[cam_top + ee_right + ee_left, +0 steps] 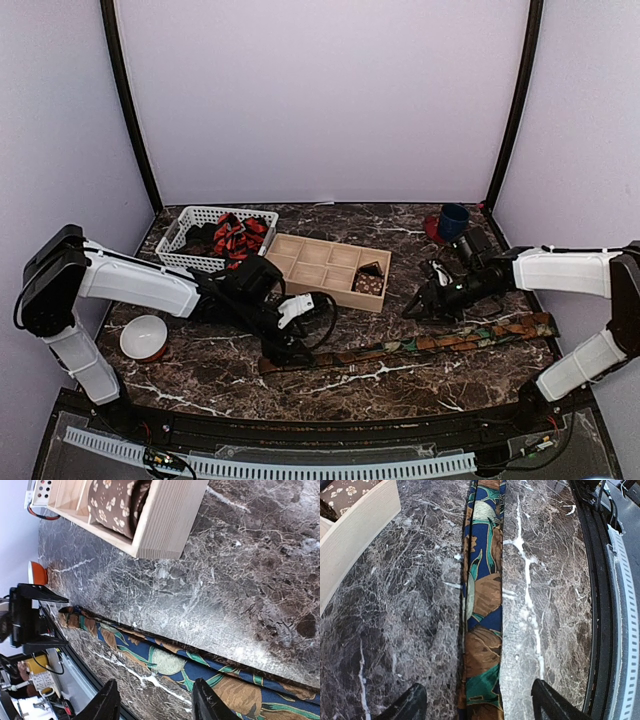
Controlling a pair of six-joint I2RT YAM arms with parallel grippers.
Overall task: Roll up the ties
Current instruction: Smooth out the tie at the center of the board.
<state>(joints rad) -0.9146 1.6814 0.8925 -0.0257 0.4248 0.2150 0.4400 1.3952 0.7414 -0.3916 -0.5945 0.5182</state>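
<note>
Dark marble tabletop [200, 385], pale lilac walls [320, 100], black corner posts [130, 110].

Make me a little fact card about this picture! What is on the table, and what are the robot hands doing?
flat tie: stretched out on the marble table, leafy brown, blue and green
left gripper: open, one finger either side of the flat tie
right gripper: open, near the flat tie, holding nothing
wooden tray: one rolled tie, brown and dotted, in a compartment
white basket: a red-and-black tie inside
also there: bowl, blue cup
</note>
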